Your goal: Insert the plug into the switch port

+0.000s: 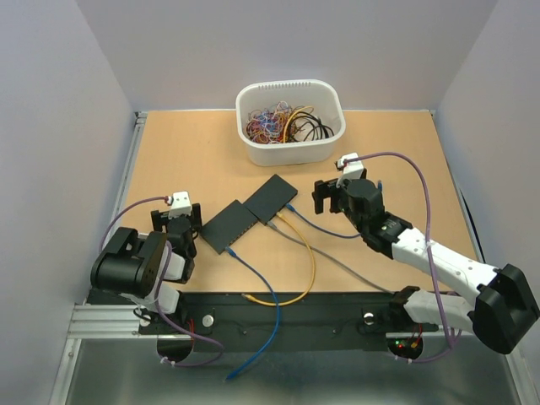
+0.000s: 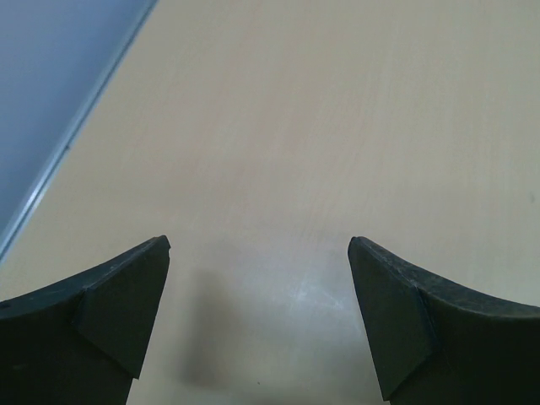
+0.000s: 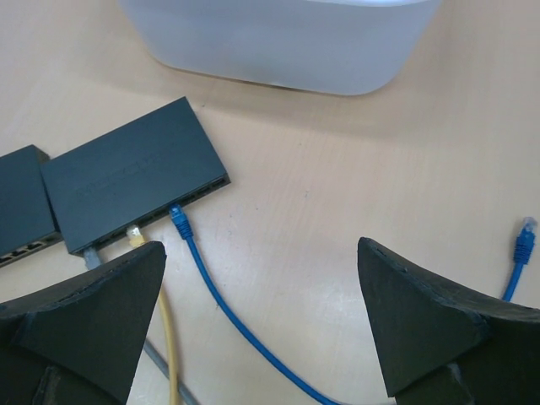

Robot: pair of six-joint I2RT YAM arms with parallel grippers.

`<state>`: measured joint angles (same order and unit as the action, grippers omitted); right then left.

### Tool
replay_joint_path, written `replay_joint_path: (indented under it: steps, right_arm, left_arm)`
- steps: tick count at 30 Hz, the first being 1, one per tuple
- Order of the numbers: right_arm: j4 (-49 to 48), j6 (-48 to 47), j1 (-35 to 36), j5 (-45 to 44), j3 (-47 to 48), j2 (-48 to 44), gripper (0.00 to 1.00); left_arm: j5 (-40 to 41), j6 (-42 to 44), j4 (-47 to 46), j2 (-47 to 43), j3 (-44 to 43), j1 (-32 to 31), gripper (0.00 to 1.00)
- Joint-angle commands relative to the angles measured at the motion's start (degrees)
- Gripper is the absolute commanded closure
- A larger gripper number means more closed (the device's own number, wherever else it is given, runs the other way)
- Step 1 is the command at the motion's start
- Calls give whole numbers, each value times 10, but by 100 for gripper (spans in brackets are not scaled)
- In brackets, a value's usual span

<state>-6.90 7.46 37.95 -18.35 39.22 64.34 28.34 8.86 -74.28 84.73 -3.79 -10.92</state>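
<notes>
Right wrist: blue plug at switch, fwd-left of spread right tool; left tool spread too.

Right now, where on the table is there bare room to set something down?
Bare table left of the white bin, up to the left rail, and right of it. Crowded: the middle, with both switches and their cables.

The wooden table carries 2 black switches, a white bin and loose cables.

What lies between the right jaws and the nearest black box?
A blue cable lies there, its plug beside the black box, a yellow cable next to it. The right wrist view shows this.
</notes>
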Motion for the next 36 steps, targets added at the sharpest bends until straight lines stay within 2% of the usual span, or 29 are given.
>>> replay_joint_path:
  steps: [1, 3, 8, 10, 15, 19, 24, 28, 32, 36]
  right_arm:
    - [-24, -34, 1, -56, -9, -8, 0]
    - [-25, -39, -2, -82, -17, -7, 0]
    - [-35, -57, -28, -138, -34, 6, 0]
    - [-37, -56, -47, -136, -44, 3, 0]
    - [-62, -26, -173, -71, -84, -34, 0]
    - [-130, -35, -243, -77, -140, -47, 0]
    - [-267, -5, -328, -89, -219, -28, 0]
    - [-409, -8, -343, -71, -286, 9, 0]
    - [-598, -11, -348, -29, -324, 80, 0]
    - [-688, -5, -356, 33, -328, 134, 0]
  left_arm:
    - [-50, -16, -299, -4, -20, 12, 1]
    - [-75, -22, -225, -12, -58, 21, 1]
    - [-76, -23, -209, -5, -75, 23, 1]
    - [-76, -25, -200, -5, -78, 26, 1]
    - [-68, -29, -201, -5, -78, 27, 1]
    - [-69, -29, -199, -6, -79, 27, 1]
    - [-69, -30, -198, -6, -80, 27, 1]
    - [-69, -31, -197, -5, -79, 27, 1]
    - [-69, -30, -197, -6, -79, 27, 1]
    - [-69, -30, -197, -6, -80, 27, 1]
